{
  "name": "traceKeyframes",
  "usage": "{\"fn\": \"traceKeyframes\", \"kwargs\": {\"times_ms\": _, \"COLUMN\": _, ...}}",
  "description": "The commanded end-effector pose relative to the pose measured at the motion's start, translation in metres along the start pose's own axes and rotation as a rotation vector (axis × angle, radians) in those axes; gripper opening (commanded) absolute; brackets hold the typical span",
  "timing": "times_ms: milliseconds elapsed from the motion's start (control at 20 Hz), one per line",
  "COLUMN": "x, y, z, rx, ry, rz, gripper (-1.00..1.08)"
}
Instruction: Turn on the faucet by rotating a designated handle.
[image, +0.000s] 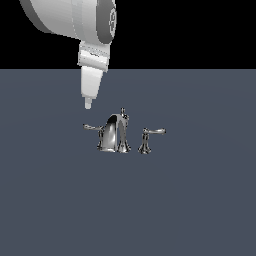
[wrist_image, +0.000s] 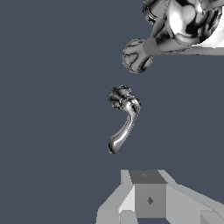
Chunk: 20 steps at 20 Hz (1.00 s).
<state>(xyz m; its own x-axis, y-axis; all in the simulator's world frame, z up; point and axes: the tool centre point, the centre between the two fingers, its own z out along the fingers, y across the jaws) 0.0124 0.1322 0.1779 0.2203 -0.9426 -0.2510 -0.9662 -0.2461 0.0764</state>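
The small chrome faucet stands mid-scene, its arched spout topped by a knob. The handle is the thin lever sticking out toward the exterior view's left, its post separate from the spout body. A matching lever stands on its own pedestal to the right. My gripper hangs point-down just above the handle's tip, not touching it, fingers together with nothing between them. In the wrist view the handle lies a short way beyond my fingertips, with the spout further off.
The faucet set rests on a plain dark grey-blue surface. The arm's bulky white links hang above the exterior view's upper left. No other objects are in view.
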Motion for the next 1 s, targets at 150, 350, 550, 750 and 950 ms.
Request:
{"fn": "traceKeyframes", "kwargs": {"times_ms": 150, "x": 0.012, "y": -0.021, "z": 0.034, "rx": 0.026, "ry": 0.080, "rz": 0.163, "gripper": -1.00}}
{"fn": "traceKeyframes", "kwargs": {"times_ms": 350, "x": 0.019, "y": -0.033, "z": 0.051, "rx": 0.054, "ry": 0.137, "rz": 0.256, "gripper": -1.00}}
{"fn": "traceKeyframes", "kwargs": {"times_ms": 550, "x": 0.024, "y": -0.042, "z": 0.063, "rx": 0.084, "ry": 0.182, "rz": 0.322, "gripper": -1.00}}
{"fn": "traceKeyframes", "kwargs": {"times_ms": 750, "x": 0.027, "y": -0.049, "z": 0.070, "rx": 0.108, "ry": 0.214, "rz": 0.365, "gripper": -1.00}}
{"fn": "traceKeyframes", "kwargs": {"times_ms": 950, "x": 0.029, "y": -0.053, "z": 0.073, "rx": 0.123, "ry": 0.231, "rz": 0.388, "gripper": -1.00}}
